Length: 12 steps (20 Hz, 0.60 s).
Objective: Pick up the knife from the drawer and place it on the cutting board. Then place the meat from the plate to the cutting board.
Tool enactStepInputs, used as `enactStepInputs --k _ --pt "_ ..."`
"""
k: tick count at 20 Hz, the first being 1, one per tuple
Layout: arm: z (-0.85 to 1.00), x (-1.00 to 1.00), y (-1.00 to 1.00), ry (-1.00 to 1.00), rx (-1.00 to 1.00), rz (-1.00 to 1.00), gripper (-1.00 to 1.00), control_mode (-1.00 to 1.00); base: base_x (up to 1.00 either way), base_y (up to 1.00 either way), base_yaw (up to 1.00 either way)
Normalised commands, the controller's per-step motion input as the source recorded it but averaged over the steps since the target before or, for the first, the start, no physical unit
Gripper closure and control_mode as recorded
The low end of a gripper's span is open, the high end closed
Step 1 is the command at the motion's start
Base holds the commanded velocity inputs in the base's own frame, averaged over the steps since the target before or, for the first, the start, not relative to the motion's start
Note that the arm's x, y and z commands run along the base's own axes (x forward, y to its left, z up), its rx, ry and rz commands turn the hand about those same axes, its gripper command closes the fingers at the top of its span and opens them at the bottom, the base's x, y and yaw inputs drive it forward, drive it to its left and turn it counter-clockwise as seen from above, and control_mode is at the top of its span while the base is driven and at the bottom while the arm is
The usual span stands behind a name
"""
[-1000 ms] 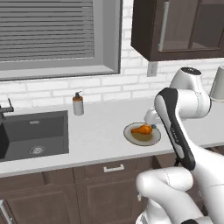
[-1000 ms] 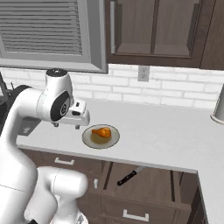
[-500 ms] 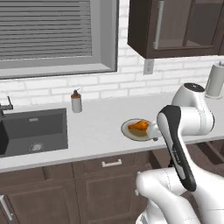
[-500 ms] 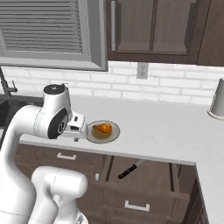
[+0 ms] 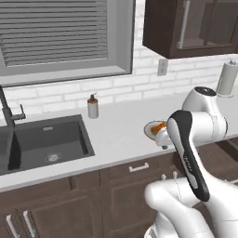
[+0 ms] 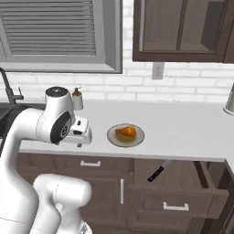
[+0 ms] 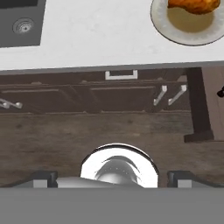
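The knife [image 6: 158, 169], with its black handle and slim silver blade, lies in the open drawer [image 6: 208, 188] under the counter, right of the plate. The cream-rimmed plate [image 6: 114, 138] sits near the counter's front edge with the orange-brown drumstick [image 6: 126, 131] on it. Both also appear at the hand view's top right, plate [image 7: 162, 26] and meat [image 7: 194, 5]. My gripper [image 6: 82, 139] hangs over the counter's front edge, left of the plate and pointing down at the floor. Its fingertips [image 7: 43, 177] stand wide apart, open with nothing between them. The cutting board is out of view.
A dark sink [image 5: 44, 142] with a faucet [image 5: 9, 109] lies to the left, and a soap bottle [image 5: 93, 106] stands by the wall. At the far right is a paper towel roll [image 5: 228, 78]. Closed cabinet fronts and a drawer handle [image 7: 121, 75] sit below the counter.
The whole picture has shifted, so the base has moved. The hand is still at the counter's front edge, left of the plate.
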Motion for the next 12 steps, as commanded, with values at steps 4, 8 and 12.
enactStepInputs --k 4,8,12 --pt "0.0 0.0 0.0 0.0 0.0 0.0 -1.0 1.0 0.12 0.08 -0.39" --pt "0.0 0.0 0.0 0.0 0.0 0.0 -1.0 1.0 0.01 -0.02 -0.4" --pt "0.0 0.0 0.0 0.0 0.0 0.0 -1.0 1.0 0.11 0.0 -0.36"
